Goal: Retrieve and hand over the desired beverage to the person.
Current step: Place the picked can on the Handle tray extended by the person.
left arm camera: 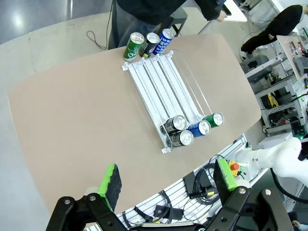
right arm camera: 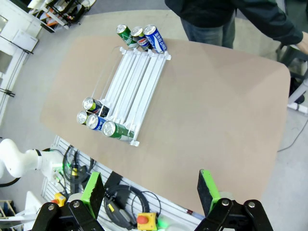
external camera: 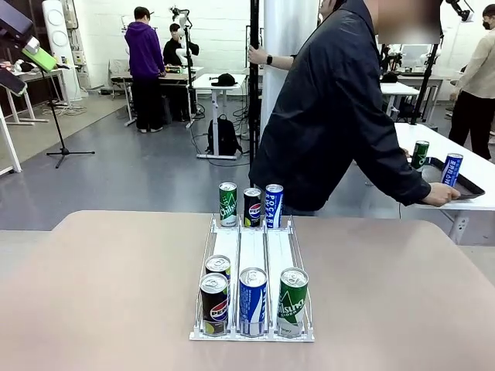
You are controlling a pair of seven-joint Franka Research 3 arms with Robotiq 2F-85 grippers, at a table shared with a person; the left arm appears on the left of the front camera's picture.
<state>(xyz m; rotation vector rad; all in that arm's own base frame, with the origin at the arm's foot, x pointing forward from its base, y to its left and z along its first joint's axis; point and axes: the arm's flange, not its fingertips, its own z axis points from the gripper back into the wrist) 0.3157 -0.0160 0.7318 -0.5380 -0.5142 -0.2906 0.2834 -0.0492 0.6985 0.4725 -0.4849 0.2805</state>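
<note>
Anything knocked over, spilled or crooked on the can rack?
Nothing stands out. All seven cans stand upright on the white wire can rack: four at the near end, three at the far end. No spill on the tan table.

Black backpack beside white desk

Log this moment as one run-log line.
left gripper: open, raised, empty | right gripper: open, raised, empty | cans: in rack | person: turned to side table

On the tan table, a white rack holds green, black and blue cans. Behind the rack, the person wears a dark navy jacket.
</note>
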